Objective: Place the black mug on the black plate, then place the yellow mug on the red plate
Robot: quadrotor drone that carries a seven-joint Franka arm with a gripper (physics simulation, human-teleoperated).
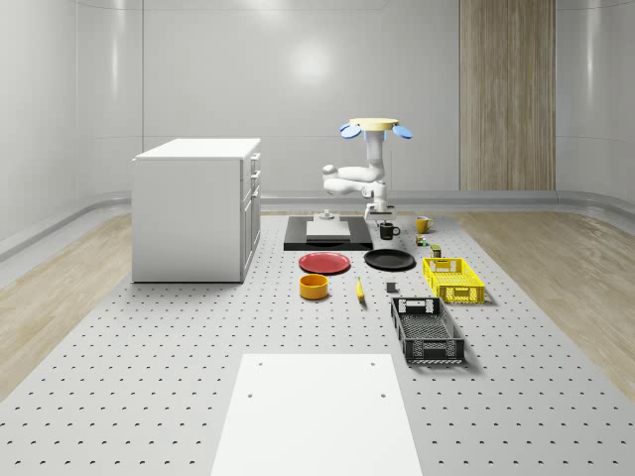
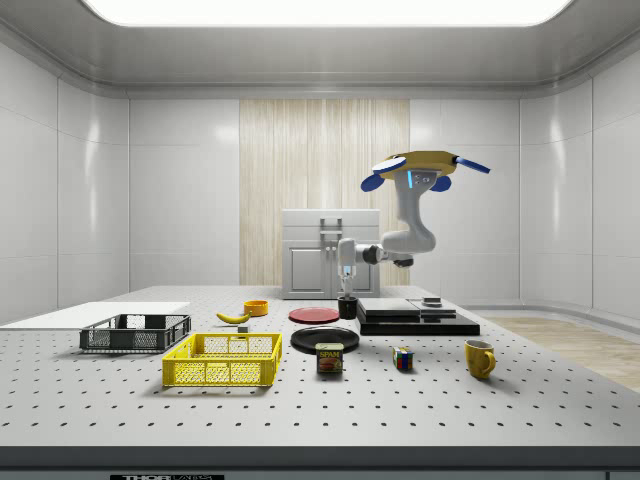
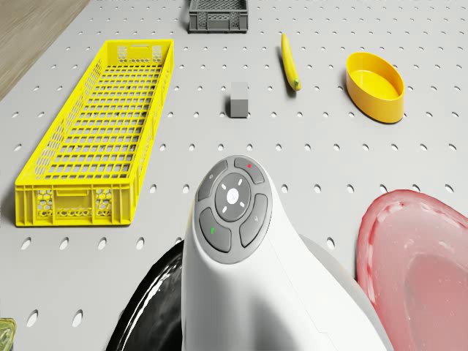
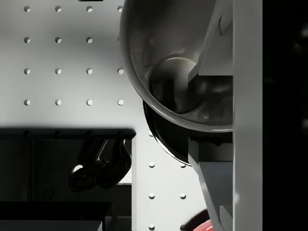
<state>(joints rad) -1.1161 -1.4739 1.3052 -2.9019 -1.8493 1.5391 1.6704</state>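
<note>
The drone (image 2: 428, 163) hovers above the far part of the worktop (image 1: 198, 337), over the flat black slab (image 1: 322, 236) with the grey block on it, and its white arm (image 1: 355, 180) bends down beside that slab. The hand (image 1: 381, 210) hangs straight over the black mug (image 1: 387, 231); in the wrist view one finger (image 4: 211, 43) reaches down inside the mug's rim and the other (image 4: 211, 187) sits outside the wall, but the hand is not yet pinching the mug's wall between them. In the side view the mug (image 2: 348, 307) looks low, at or close to the worktop surface (I cannot tell whether it touches). It stands just behind the black plate (image 1: 389, 260), not on it, and the red plate (image 1: 324, 263) lies beside the black plate on the whole-scene view's left.

The yellow mug (image 1: 424, 224) stands apart on the whole-scene view's right, near the back edge, well away from the red plate. Nearer the front lie a yellow bowl (image 1: 314, 287), a banana (image 1: 359, 290), a yellow crate (image 1: 452, 279) and a dark grey crate (image 1: 427, 330). A white cabinet (image 1: 196, 209) stands on the whole-scene view's left.
</note>
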